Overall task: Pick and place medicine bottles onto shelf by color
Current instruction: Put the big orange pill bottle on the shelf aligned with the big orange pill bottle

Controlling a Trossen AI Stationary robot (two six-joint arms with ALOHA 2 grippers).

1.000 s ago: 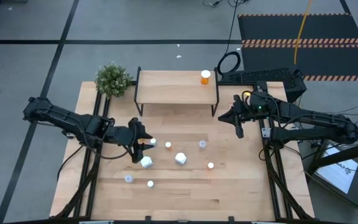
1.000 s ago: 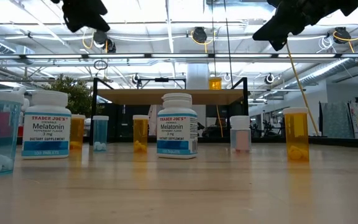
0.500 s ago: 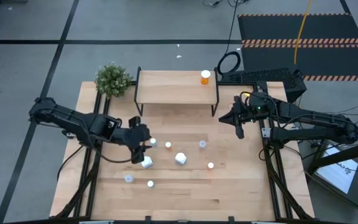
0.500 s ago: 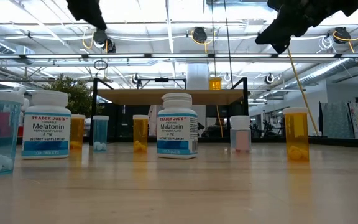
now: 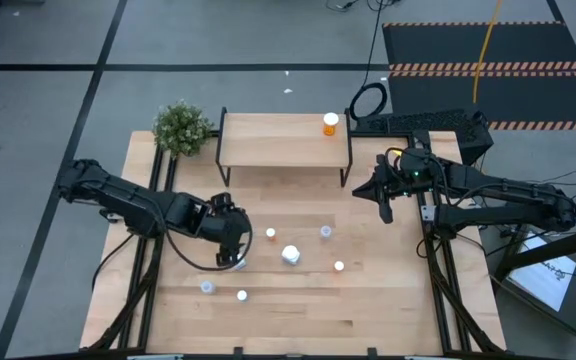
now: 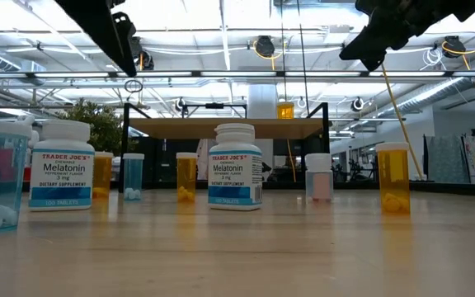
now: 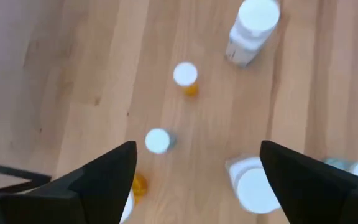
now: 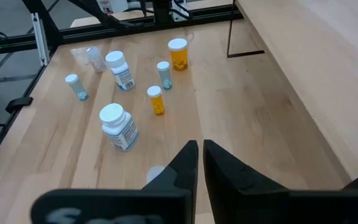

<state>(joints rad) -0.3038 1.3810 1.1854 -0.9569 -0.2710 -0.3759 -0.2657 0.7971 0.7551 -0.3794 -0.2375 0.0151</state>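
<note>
The left gripper [image 7: 191,171] hangs over the table w/ its fingers spread wide and nothing between them. Directly under it, near one finger, stands a big white bottle [image 7: 252,188]; a small pale bottle [image 7: 158,140] sits in the gap just ahead, an orange bottle [image 7: 188,78] farther ahead, and a second white bottle [image 7: 252,31] beyond that.

To do this step well, I think it should choose one bottle only, centre the gap on its cap, come straight down and close at the body, not at the cap, w/o pushing the neighbours.

The shelf [image 5: 283,140] is well apart, ahead of the gripper, w/ one orange bottle [image 5: 330,124] on it already.

The right gripper [image 8: 201,158] waits beside the shelf end, fingers almost together, holding nothing.
</note>
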